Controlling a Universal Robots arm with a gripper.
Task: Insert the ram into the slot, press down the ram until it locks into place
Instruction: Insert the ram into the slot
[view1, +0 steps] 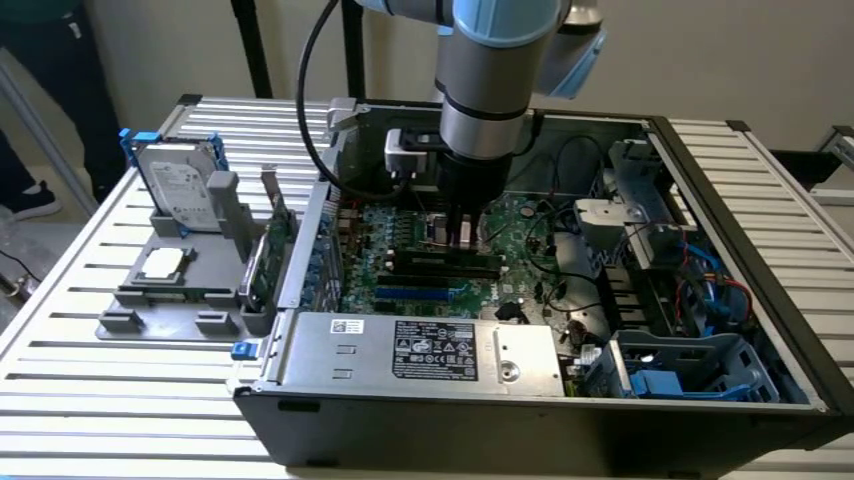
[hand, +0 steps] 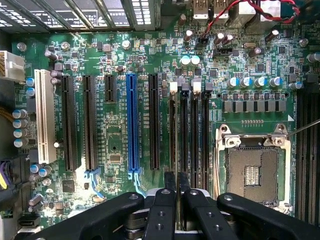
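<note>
The arm reaches down into the open computer case (view1: 747, 190), which lies on the slatted tabletop (view1: 80, 400). On the exterior view's clock face the gripper (view1: 461, 232) hangs just above centre, low over the green motherboard (view1: 514, 225).

In the wrist view the gripper (hand: 176, 176) has its two black fingers (hand: 169, 182) drawn almost together. A thin pale-green strip shows in the narrow gap between them, and I read this as the ram (hand: 176, 215) seen edge-on and pinched. The fingertips sit over the bank of four parallel black memory sockets. The gap lines up with the slot (hand: 173, 130), the socket of the four nearest the long black card sockets. I cannot tell whether the ram's lower edge has entered it. A white end clip (hand: 173, 87) marks its far end.

The blue socket (hand: 132, 122) lies a little apart on one side of the bank. The square silver processor socket (hand: 252, 172) lies just beside the bank on the other side.

In the exterior view the slot (view1: 441, 262) lies just under the gripper. From the gripper, the labelled power supply box (view1: 427, 350) sits at 6 o'clock. A grey tray (view1: 167, 295) is at 9 o'clock, outside the case, with a hard drive (view1: 180, 190) standing in it at 10 o'clock.
</note>
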